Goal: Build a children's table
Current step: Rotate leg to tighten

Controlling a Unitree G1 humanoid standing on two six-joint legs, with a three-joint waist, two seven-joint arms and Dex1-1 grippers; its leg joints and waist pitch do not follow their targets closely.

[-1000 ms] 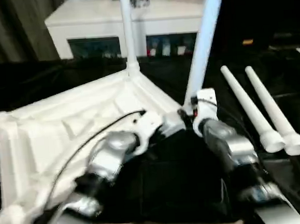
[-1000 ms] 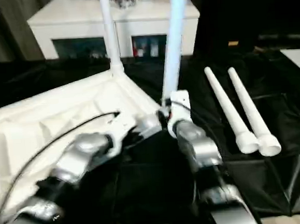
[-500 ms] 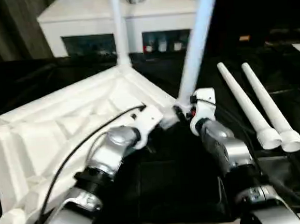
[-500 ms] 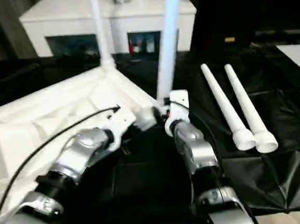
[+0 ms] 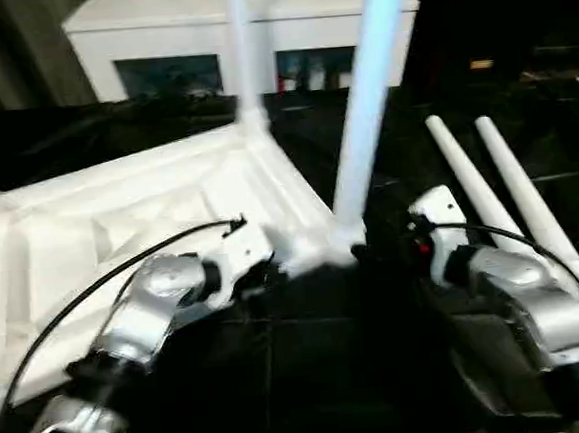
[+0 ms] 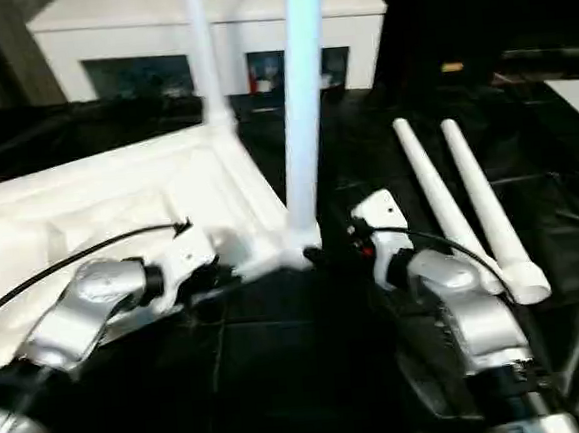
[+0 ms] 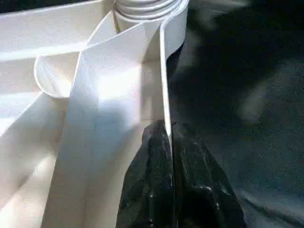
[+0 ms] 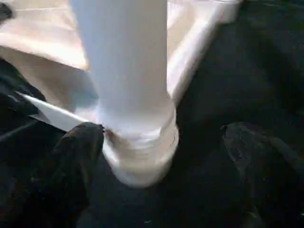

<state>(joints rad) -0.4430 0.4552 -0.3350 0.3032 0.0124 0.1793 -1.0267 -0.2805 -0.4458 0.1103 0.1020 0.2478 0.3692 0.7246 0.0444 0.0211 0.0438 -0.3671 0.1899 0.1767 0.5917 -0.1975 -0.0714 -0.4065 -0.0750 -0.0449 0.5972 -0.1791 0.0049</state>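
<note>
1. I can read no writing or brand anywhere.
2. My left gripper (image 7: pixel 171 156) is pinched shut on the thin rim of the one table top (image 5: pixel 118 205), which lies upside down on the black cloth (image 5: pixel 311 365).
3. Two legs (image 5: pixel 361 110) stand screwed into it.
4. My right gripper (image 8: pixel 161 156) is spread wide around the near leg's base, holding nothing.
5. Two loose legs (image 5: pixel 489 196) lie side by side at right.

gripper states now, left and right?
Left gripper: shut on the table top's rim.
Right gripper: open, fingers either side of the screwed-in leg, holding nothing.
</note>
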